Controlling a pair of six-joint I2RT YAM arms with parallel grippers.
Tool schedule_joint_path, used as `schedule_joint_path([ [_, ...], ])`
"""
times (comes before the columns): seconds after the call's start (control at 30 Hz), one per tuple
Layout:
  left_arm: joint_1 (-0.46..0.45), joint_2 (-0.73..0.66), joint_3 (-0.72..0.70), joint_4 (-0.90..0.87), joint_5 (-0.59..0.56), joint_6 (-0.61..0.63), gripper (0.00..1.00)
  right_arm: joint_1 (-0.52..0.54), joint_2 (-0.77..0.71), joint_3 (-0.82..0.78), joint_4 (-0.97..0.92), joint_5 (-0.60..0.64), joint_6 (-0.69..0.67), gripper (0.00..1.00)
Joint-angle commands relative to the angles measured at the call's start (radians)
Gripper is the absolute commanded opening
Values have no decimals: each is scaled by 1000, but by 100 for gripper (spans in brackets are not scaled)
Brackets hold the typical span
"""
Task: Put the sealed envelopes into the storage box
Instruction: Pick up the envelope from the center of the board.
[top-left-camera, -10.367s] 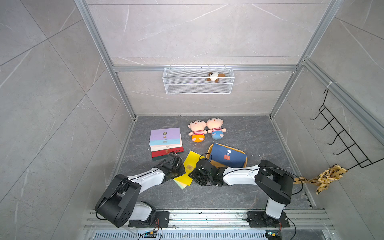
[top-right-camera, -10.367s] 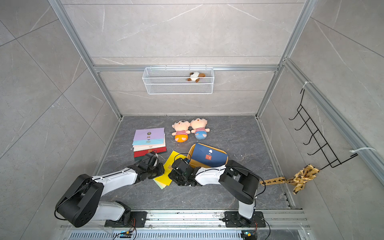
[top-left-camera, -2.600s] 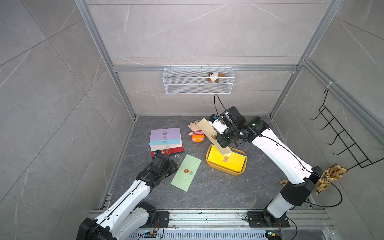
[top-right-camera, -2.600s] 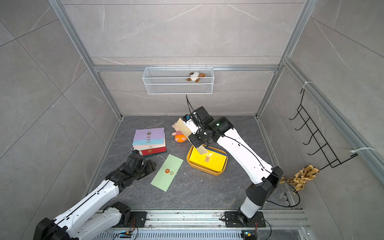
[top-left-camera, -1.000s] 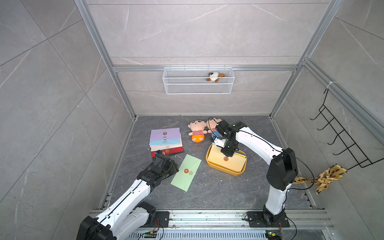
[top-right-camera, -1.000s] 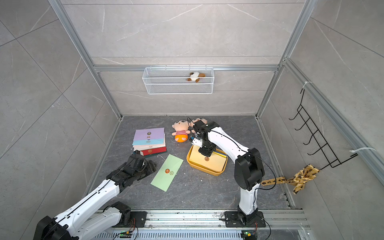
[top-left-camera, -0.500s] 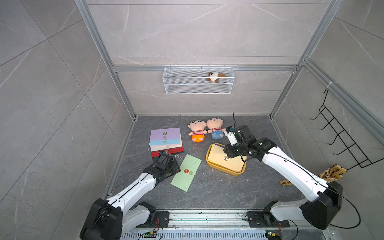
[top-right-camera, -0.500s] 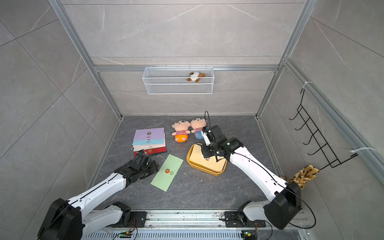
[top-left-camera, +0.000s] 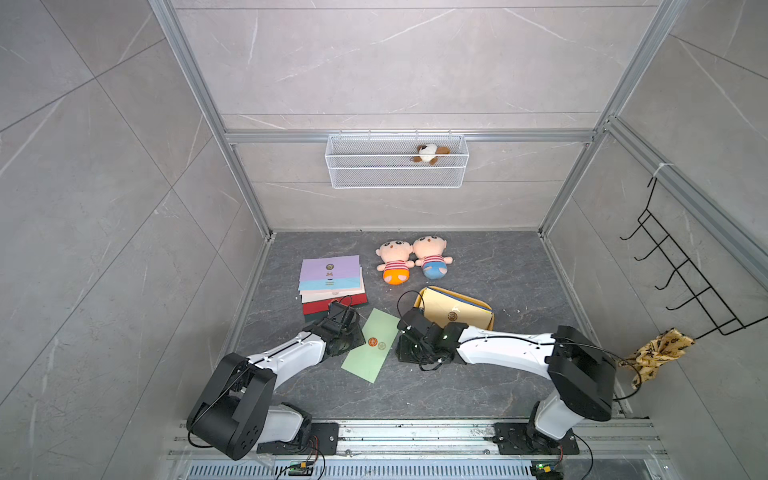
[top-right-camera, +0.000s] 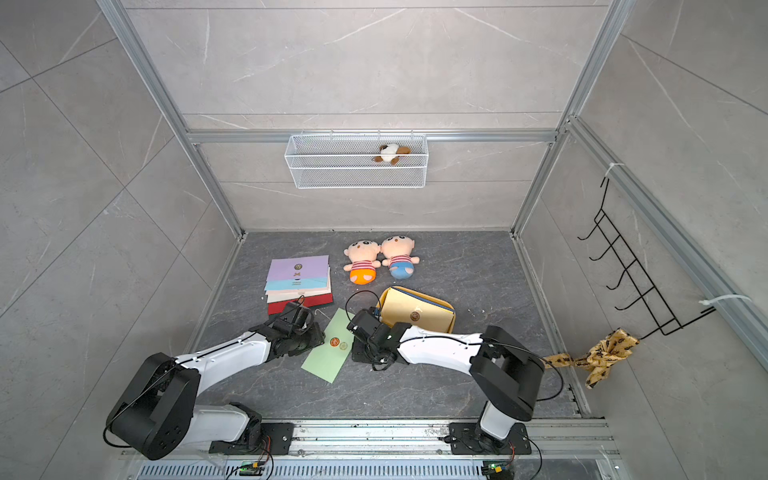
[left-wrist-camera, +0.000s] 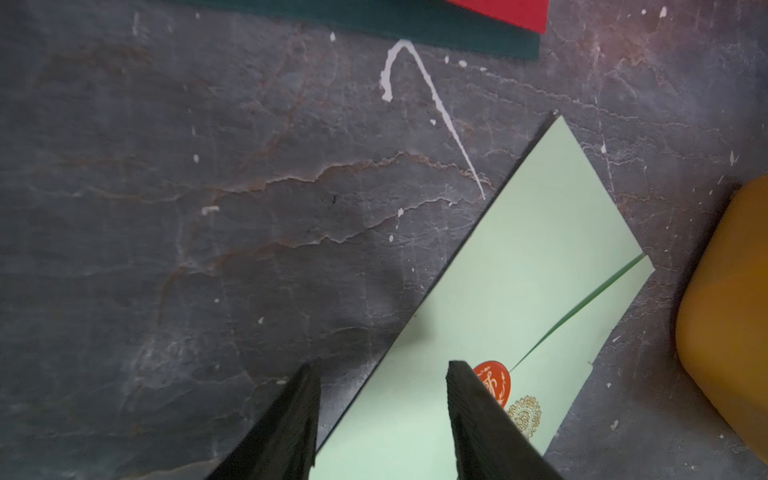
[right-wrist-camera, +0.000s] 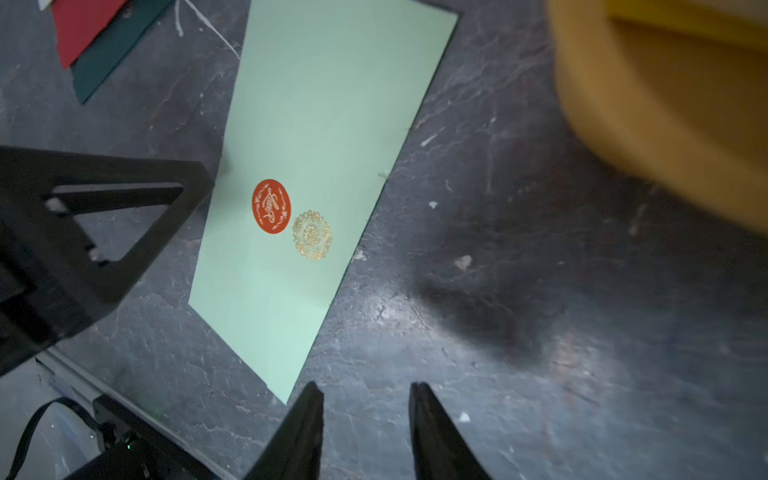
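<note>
We see the right arm pulled back from the storage box, where it reached half a second ago. It now lies low on the bench, just beside the right edge of the green envelope. In the right wrist view, the right end effector is released. Its fingers stand apart over bare bench, close to the envelope's near corner, with nothing between them.

The tan envelope that this arm held in the air a few seconds ago now lies in the storage box, on top of the others there, with its seal facing up.

The left arm has crept closer to the green envelope since a second ago. In the left wrist view, the left end effector is released too. One finger is over the bench and the other over the paper beside the red seal, so the fingers straddle the envelope's long edge.

The green envelope has not moved and lies flat and slanted between the two arms, near the box but outside it. The stack of envelopes, with lilac on top and red and dark green at the bottom, stays behind the left end effector.
</note>
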Motion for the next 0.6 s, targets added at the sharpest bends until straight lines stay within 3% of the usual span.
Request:
schedule_joint_path([
  [0.0,-1,-2,-36,0,13,-3,51,14,69,47,61,52,187,40],
  [0.33,-1,-82,-123,-4,35,-45,49,37,216,93,141,29,343,41],
  [0.57,-1,-148,-165,-13,58,-75,49,42,272,141,189,4,363,41],
])
